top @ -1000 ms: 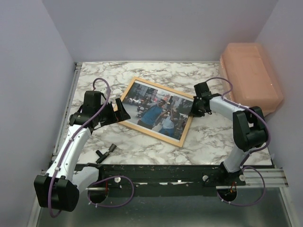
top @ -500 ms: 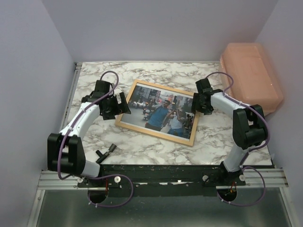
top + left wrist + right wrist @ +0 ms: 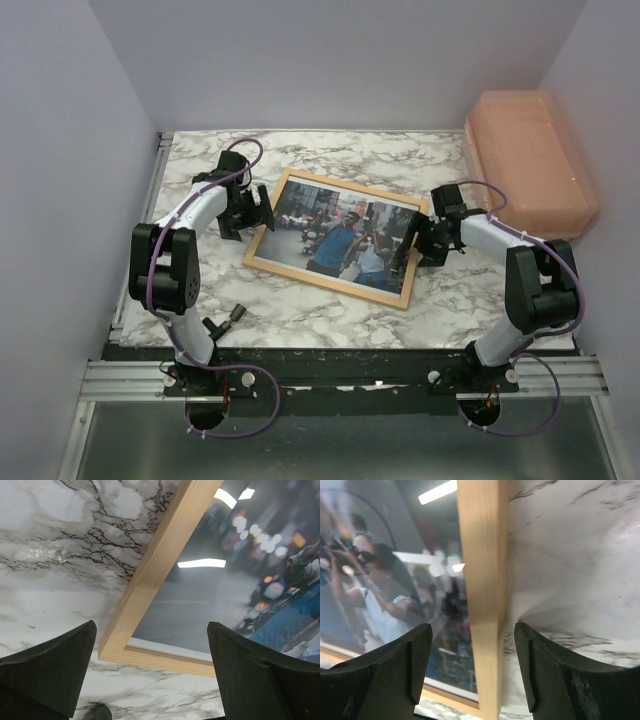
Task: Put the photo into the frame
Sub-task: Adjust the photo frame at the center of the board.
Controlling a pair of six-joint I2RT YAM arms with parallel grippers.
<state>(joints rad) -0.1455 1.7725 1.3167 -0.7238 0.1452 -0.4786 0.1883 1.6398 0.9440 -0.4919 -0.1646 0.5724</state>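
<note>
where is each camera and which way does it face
Top external: above, behind the bases, looking down on the marble-patterned table; both arms show.
Left wrist: left arm, facing a corner of the light wooden picture frame; left pincer shows.
Right wrist: right arm, facing the frame's side rail; right pincer shows.
All three share the frame.

Pale lilac walls (image 3: 330, 60) enclose a marble-patterned table (image 3: 330, 150).

Both wrist views cut off the frame (image 3: 152, 572), and the photo (image 3: 380, 580) looks blurred up close.
</note>
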